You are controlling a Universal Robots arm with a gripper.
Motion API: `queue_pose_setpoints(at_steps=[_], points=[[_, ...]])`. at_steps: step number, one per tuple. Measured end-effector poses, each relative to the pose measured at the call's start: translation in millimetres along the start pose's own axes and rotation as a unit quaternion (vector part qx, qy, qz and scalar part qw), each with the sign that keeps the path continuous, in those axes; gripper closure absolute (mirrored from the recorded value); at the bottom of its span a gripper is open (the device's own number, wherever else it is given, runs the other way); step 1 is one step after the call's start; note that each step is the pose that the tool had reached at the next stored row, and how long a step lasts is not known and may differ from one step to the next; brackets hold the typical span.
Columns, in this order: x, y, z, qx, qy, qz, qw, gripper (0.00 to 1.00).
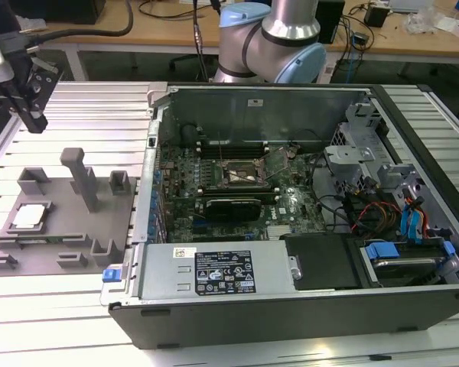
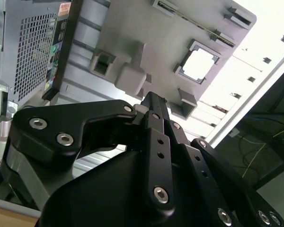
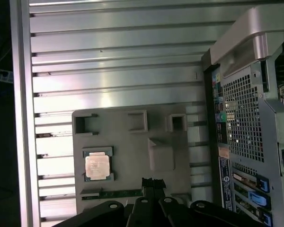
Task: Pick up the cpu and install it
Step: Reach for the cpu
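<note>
The cpu (image 1: 29, 216) is a small square chip with a bright metal top. It lies flat in a recess of the grey fixture plate (image 1: 61, 237) at the exterior view's left, and shows in both wrist views (image 3: 97, 167) (image 2: 199, 64). My gripper (image 1: 35, 122) hangs high above the table's far left corner, well above the cpu and apart from it. Its black fingers meet at the tips in both wrist views (image 3: 153, 181) (image 2: 155, 98), shut with nothing between them. The dark socket (image 1: 241, 176) sits on the motherboard inside the open computer case.
The open computer case (image 1: 306, 290) takes up the middle and right of the slatted aluminium table (image 1: 99, 115). Grey blocks and a tall post (image 1: 80, 172) stand on the fixture plate beside the cpu. The arm's base (image 1: 271, 42) is behind the case.
</note>
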State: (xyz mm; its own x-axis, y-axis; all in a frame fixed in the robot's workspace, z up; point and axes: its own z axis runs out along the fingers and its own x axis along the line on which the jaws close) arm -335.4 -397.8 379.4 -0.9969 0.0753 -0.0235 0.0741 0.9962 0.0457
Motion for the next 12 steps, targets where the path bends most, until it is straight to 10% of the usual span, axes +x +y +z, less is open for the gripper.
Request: queue_pose_setpoints(at_steps=[12], points=[[34.8, -3.6, 21.7, -0.0001, -0.0001, 0.0, 1.0, 0.89]])
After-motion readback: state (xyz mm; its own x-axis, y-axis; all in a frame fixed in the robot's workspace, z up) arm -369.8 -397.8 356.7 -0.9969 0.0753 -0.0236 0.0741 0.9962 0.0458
